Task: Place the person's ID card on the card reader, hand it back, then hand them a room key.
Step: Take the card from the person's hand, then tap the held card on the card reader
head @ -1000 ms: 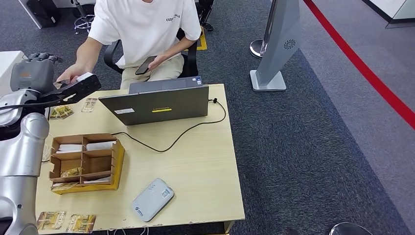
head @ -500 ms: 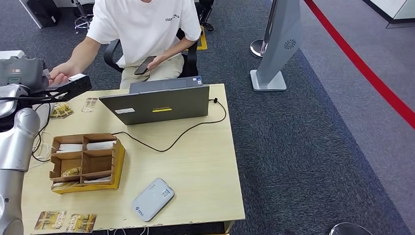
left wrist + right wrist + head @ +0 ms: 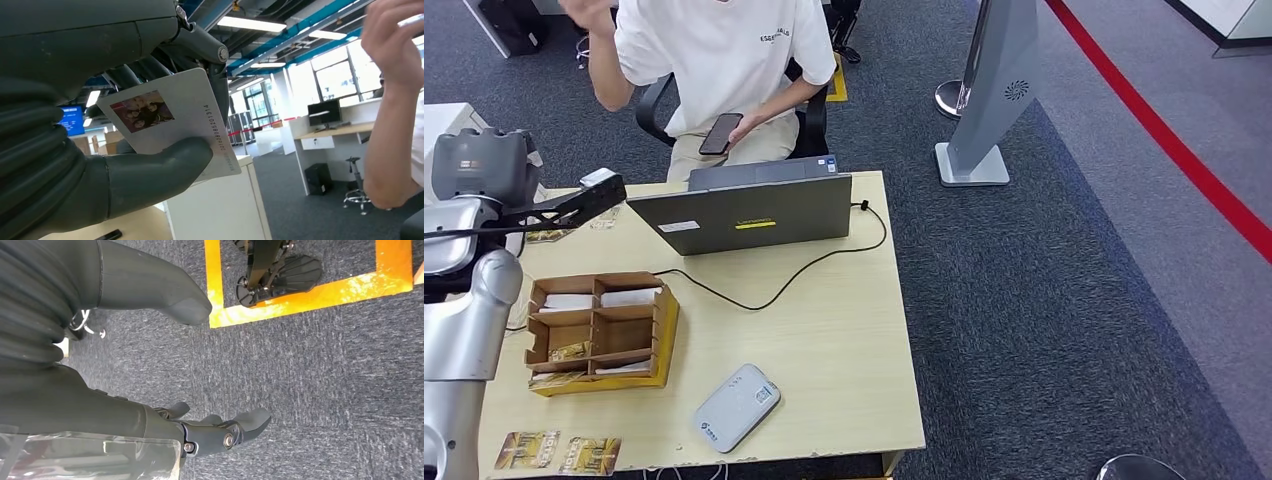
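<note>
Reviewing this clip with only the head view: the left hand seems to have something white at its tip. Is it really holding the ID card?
Observer: Yes. The left wrist view shows the left hand pinching the ID card between thumb and fingers.
Operator: Which face of the card shows?
Observer: The one with a small photo and a printed number along one edge.
Operator: And the right hand?
Observer: The right hand hangs over grey carpet, fingers apart, holding nothing.
</note>
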`<state>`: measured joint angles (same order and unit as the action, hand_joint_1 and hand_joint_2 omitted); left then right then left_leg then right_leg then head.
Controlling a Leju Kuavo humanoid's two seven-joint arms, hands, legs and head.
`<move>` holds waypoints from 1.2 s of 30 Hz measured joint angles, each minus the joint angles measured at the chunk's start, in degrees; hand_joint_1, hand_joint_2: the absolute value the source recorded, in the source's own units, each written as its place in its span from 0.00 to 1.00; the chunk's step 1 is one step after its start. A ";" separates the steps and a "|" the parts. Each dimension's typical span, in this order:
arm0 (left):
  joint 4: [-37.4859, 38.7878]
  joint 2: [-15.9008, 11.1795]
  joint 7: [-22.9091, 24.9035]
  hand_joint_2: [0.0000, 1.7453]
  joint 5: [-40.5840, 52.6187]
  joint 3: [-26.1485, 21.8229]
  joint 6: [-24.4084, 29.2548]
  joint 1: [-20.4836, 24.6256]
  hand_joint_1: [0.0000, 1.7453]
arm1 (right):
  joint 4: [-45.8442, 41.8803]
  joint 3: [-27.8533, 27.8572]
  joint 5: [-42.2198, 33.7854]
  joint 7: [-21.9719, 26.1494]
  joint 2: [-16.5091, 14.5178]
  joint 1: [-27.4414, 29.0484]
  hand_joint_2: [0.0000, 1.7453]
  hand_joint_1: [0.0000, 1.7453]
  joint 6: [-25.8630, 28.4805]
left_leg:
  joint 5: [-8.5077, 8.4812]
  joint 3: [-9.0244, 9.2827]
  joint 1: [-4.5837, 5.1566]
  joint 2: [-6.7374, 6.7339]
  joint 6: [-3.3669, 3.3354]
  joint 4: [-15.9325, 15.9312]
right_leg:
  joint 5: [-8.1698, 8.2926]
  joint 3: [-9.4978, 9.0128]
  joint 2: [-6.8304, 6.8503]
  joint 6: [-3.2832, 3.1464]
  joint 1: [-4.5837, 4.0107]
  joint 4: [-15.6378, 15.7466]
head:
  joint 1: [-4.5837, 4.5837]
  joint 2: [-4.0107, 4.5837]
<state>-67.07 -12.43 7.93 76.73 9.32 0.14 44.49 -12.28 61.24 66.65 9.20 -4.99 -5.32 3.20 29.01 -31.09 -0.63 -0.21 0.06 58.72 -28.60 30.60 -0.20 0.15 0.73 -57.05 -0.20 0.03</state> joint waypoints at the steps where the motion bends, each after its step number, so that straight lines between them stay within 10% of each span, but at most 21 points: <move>1: -1.50 0.03 0.10 1.00 -0.02 0.27 0.00 -0.88 1.00 | 0.00 0.00 -0.03 0.00 -0.01 0.06 1.00 0.00 0.01 | 0.00 -0.01 0.00 0.00 0.00 0.00 | 0.00 0.00 0.00 0.00 0.00 0.00 | 0.01 0.00; 6: -9.84 0.16 -2.25 1.00 -0.93 1.28 3.58 -6.11 1.00 | 0.00 0.02 -0.67 -0.07 -0.23 0.28 1.00 0.00 0.55 | 0.01 0.01 0.02 -0.08 0.00 0.00 | 0.00 -0.01 -0.04 0.00 0.00 0.00 | -0.01 0.00; 18: -43.90 -0.11 -4.93 1.00 4.21 11.41 25.18 -41.44 1.00 | -0.02 1.42 -1.73 -0.11 -2.09 1.60 1.00 0.00 2.68 | 0.28 -0.06 0.03 -0.13 -0.12 -0.02 | -0.19 0.08 -0.07 0.11 0.01 0.07 | 0.10 -0.01; 36: -37.09 5.62 -7.66 1.00 1.13 12.36 25.54 -49.97 1.00 | -0.02 1.60 0.62 -0.44 -2.97 1.65 1.00 0.00 2.92 | 0.17 -0.02 0.05 -0.07 -0.19 0.03 | -0.12 -0.03 0.03 0.09 0.02 0.03 | 0.04 0.00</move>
<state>-104.16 -6.81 0.27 77.86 21.68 25.68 -5.48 -12.31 62.84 67.27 8.76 -7.96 -3.67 6.13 29.18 -31.11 -0.58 -0.29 -0.13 58.75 -28.72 30.57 -0.17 0.24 0.75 -57.01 -0.16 0.03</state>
